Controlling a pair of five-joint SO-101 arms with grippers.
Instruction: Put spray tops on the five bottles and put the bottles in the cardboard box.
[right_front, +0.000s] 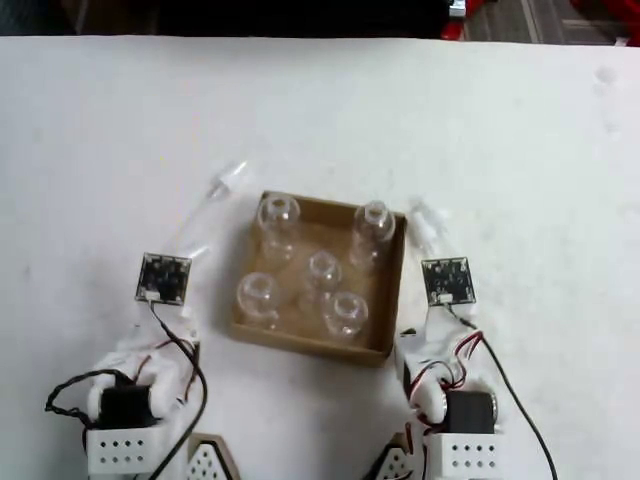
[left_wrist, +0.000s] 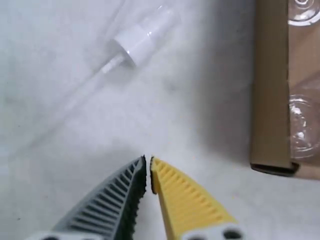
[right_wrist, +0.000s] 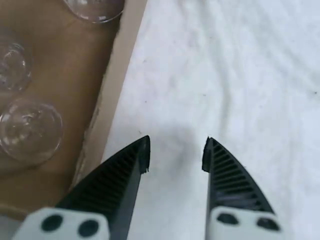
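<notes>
Spray top (left_wrist: 142, 37), its dip tube (left_wrist: 102, 70) barely discernible

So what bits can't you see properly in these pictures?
- High view: the spray tops beside the cardboard box are pale on the white table, too faint to count.
- Left wrist view: the spray top has a thin tube that fades into the table; the picture edge cuts off the cardboard box.
- Right wrist view: the picture edge cuts off the bottles, so they show only in part.

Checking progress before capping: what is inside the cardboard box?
Five clear bottles stand inside the cardboard box, all apparently uncapped. The box floor beneath each bottle is covered.
</notes>
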